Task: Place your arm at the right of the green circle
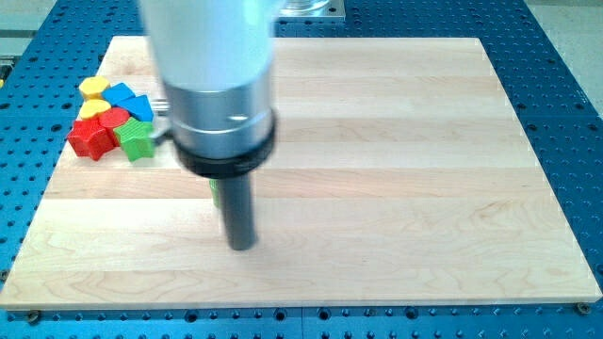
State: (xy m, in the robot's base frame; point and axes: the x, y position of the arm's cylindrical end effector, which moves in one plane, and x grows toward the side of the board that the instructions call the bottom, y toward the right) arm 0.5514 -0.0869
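My tip (pixel 243 247) rests on the wooden board (pixel 396 169) left of centre, toward the view's bottom. A thin sliver of a green block (pixel 215 192), likely the green circle, shows just left of the rod, mostly hidden behind it and the arm's collar. My tip is just right of and below that sliver. A cluster at the view's upper left holds a yellow heart-like block (pixel 92 88), a blue block (pixel 120 94), a second blue block (pixel 139 106), a yellow block (pixel 91 109), a red round block (pixel 114 119), a red star (pixel 91 138) and a green star (pixel 137 138).
The arm's white body and metal collar (pixel 219 94) hide part of the board at the upper left of centre. A blue perforated table (pixel 565 113) surrounds the board.
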